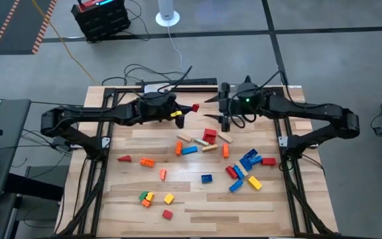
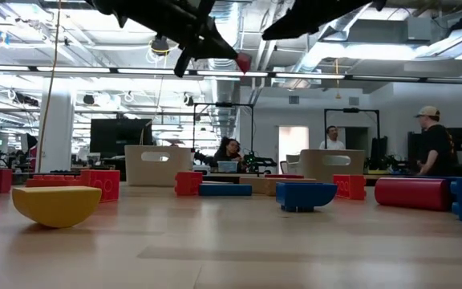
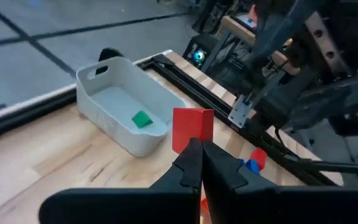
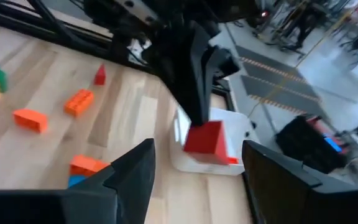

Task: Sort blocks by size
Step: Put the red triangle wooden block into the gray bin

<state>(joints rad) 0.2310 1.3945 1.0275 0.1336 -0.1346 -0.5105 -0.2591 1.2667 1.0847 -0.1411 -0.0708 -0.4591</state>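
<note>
The left pincer (image 3: 199,163) is clenched on a small red plastic block (image 3: 192,127), held in the air above the far edge of the wooden desk (image 1: 197,202), near a white plastic bin (image 3: 124,109); the right pincer (image 4: 197,171) stands released, just beside it

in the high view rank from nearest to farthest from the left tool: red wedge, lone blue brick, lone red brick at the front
From the left tool, which grips a red block:
1. Lone blue brick, mid-table.
2. Red wedge, table's left side.
3. Lone red brick, front edge.
</note>
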